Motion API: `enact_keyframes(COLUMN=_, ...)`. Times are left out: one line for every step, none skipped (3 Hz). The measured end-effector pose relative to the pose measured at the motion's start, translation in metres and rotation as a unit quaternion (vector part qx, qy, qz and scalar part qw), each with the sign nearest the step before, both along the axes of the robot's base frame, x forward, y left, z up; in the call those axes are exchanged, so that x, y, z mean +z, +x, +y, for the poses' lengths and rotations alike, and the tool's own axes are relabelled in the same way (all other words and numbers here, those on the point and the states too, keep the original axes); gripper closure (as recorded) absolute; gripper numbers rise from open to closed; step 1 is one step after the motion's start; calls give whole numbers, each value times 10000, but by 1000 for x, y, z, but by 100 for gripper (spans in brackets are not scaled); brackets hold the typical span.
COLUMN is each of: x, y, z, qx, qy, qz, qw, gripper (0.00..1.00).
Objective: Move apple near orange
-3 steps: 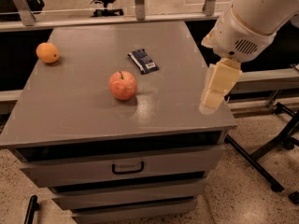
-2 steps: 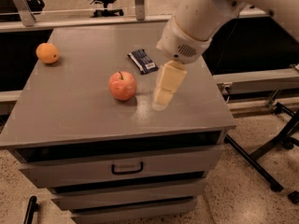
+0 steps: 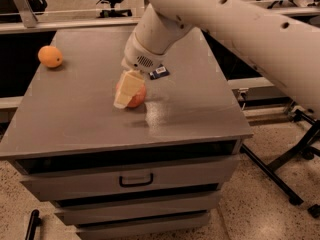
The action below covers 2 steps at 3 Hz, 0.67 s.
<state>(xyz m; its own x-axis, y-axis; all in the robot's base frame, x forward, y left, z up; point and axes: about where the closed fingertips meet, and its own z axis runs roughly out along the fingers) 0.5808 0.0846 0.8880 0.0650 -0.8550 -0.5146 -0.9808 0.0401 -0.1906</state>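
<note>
— What had moved since a second before?

— The gripper (image 3: pixel 127 89) had travelled leftward from the right edge of the counter (image 3: pixel 190 114). It sat over the middle of the top, in front of the apple (image 3: pixel 138 99), covering the fruit's left and upper part.

— Was it apart, together, or clamped on the apple?

— That could not be told; it simply overlapped the fruit.

— And beyond it?

— The arm (image 3: pixel 225 19) ran up and away to the right. A dark packet (image 3: pixel 159 72) lay just behind the apple, toward the back edge. The orange (image 3: pixel 50 56) rested near the back left corner, well apart from the apple. Both fruits had kept their places. Under the front edge was a drawer (image 3: pixel 75 181) with a dark handle (image 3: pixel 136 180).
</note>
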Motion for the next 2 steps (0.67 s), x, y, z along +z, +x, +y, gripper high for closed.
enact_keyframes(x=-2, y=1, z=4, qx=19, qy=12, qz=7, qw=10000, gripper=27)
enact_keyframes(x=-2, y=0, z=5, qx=31, qy=7, qz=7, qw=10000, gripper=4)
